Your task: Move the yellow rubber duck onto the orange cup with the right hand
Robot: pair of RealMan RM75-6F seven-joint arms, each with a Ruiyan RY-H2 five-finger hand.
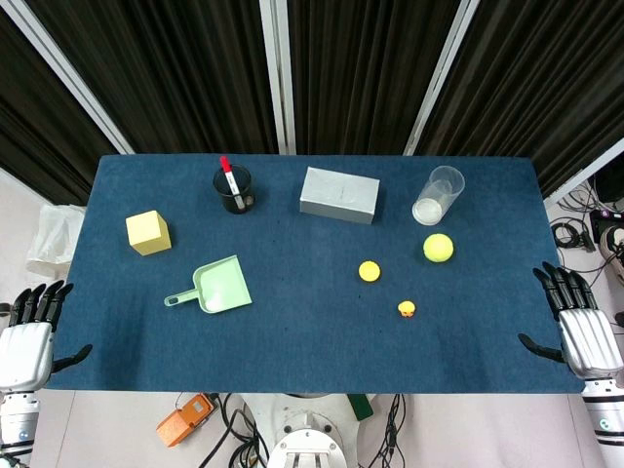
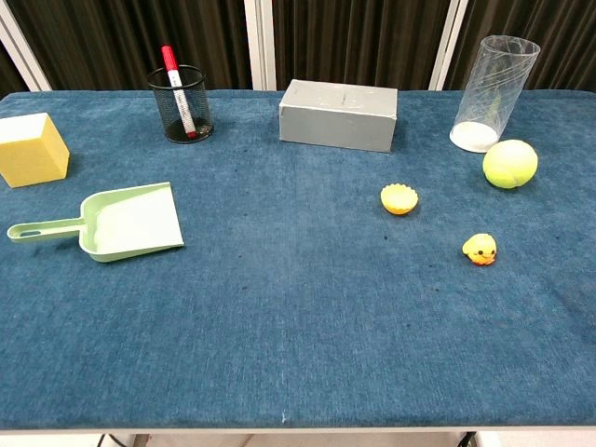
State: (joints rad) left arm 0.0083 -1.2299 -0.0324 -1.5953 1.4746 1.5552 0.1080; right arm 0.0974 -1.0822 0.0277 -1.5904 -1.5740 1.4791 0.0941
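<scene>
The small yellow rubber duck [image 1: 407, 309] [image 2: 480, 249] sits on the blue tablecloth right of centre, near the front. The little orange cup [image 1: 369, 271] [image 2: 399, 198] stands a short way behind it and to its left, apart from it. My right hand [image 1: 575, 322] hangs off the table's right edge, fingers spread, holding nothing, well to the right of the duck. My left hand [image 1: 29, 331] hangs off the left edge, also spread and empty. Neither hand shows in the chest view.
A yellow-green ball [image 1: 438, 248] [image 2: 509, 164] and a clear tumbler [image 1: 438, 195] [image 2: 492, 93] stand behind the duck. Further left are a grey box [image 1: 338, 195], a black mesh pen cup [image 1: 233, 188], a green dustpan [image 1: 214, 287] and a yellow cube [image 1: 148, 232].
</scene>
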